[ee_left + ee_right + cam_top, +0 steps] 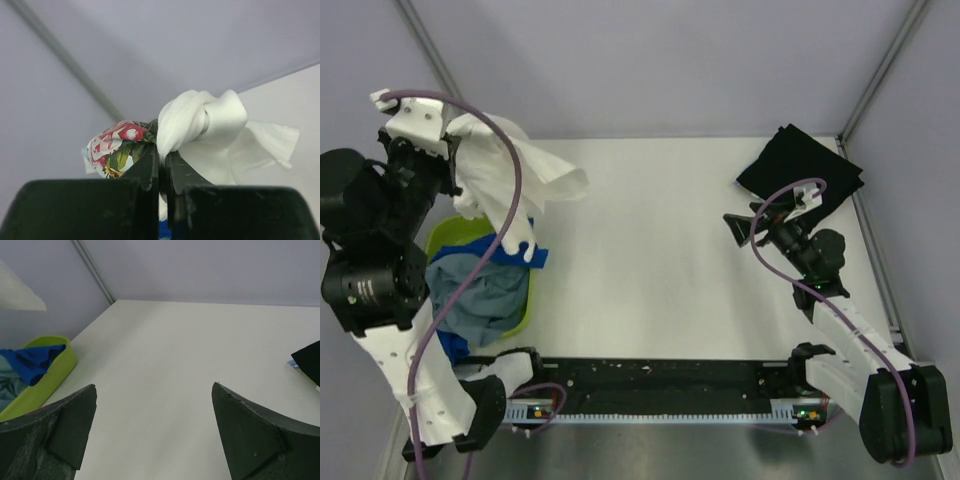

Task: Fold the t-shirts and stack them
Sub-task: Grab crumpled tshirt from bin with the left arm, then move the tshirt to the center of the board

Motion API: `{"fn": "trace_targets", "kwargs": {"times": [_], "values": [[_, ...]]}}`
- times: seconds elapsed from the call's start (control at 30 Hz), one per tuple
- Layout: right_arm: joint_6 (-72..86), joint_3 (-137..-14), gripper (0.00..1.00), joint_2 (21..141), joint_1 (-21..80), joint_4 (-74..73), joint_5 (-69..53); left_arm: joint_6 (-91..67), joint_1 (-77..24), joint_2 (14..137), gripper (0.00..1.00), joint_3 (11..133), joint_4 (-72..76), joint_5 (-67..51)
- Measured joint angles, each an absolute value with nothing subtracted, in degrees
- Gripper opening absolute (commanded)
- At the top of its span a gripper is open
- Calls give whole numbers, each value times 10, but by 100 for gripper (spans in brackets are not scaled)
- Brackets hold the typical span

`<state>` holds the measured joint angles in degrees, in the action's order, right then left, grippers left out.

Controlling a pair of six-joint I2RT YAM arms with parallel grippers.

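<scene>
One white floral t-shirt (550, 175) is pinched in the closed left end effector (161, 150) — bunched, its length hanging down toward the basket (442, 234). Right end effector (155, 400) gapes wide, empty — near the black t-shirt (800, 170) on the tabletop (650, 270).

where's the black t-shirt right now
In the top view, the black t-shirt lies at the far right corner of the table, just beyond the right pincer.

White-and-black arms (390, 370) carry purple cables (510, 180) and end in dark, wedge-shaped pincer fingers (250, 430).
</scene>
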<state>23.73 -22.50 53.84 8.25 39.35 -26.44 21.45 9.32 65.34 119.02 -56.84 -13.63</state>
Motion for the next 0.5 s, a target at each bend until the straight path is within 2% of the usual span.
{"fn": "trace_targets", "kwargs": {"times": [0.13, 0.27, 0.4, 0.47, 0.5], "values": [[241, -225, 95, 539, 83, 394, -275, 170, 30, 639, 0, 1210, -549, -244], [242, -226, 94, 540, 83, 392, -281, 177, -158, 662, 0, 1126, -531, -218], [238, -245, 88, 540, 83, 346, -266, 219, -253, 747, 0, 1018, -528, -213], [232, -271, 78, 540, 83, 295, -241, 247, -271, 801, 8, 946, -519, -217], [227, -281, 72, 540, 83, 277, -230, 258, -274, 816, 31, 921, -518, -218]]}}
